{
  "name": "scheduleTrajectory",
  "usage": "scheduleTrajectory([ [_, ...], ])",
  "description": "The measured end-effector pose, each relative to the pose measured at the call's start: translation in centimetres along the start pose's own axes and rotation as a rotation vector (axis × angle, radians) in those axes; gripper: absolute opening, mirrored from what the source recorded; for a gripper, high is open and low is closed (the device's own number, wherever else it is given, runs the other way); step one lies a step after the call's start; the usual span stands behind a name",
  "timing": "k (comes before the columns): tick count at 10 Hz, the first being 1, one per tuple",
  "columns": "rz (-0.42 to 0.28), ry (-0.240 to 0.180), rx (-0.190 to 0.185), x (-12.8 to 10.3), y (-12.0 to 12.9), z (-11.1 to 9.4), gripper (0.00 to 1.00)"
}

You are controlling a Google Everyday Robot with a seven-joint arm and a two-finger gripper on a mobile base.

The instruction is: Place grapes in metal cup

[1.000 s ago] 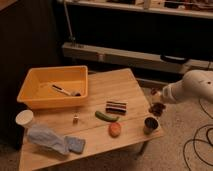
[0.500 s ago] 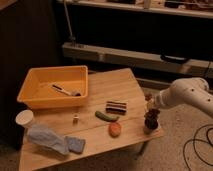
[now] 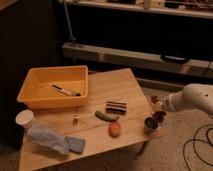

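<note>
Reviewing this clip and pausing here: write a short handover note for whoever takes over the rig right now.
Tool: at the table's right edge, just above and right of the metal cup.
Grapes: a dark bunch at the tool, beside the cup's rim; whether they are gripped is unclear.
Metal cup: upright at the table's front right corner, right of the orange item.
Done: grapes brought to the cup.
Left: confirm the grapes are inside the cup, let go, withdraw.
</note>
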Motion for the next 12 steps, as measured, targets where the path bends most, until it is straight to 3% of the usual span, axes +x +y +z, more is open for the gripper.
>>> scheduleTrajectory([
  [3,-0.038,0.003,-0.082,-0.4,0.4,0.8,0.00],
  [9,-0.097,0.037,-0.095,-0.2,1.3,1.3,0.00],
  [12,-0.125,0.058,-0.083,0.3,1.9,1.2,0.00],
])
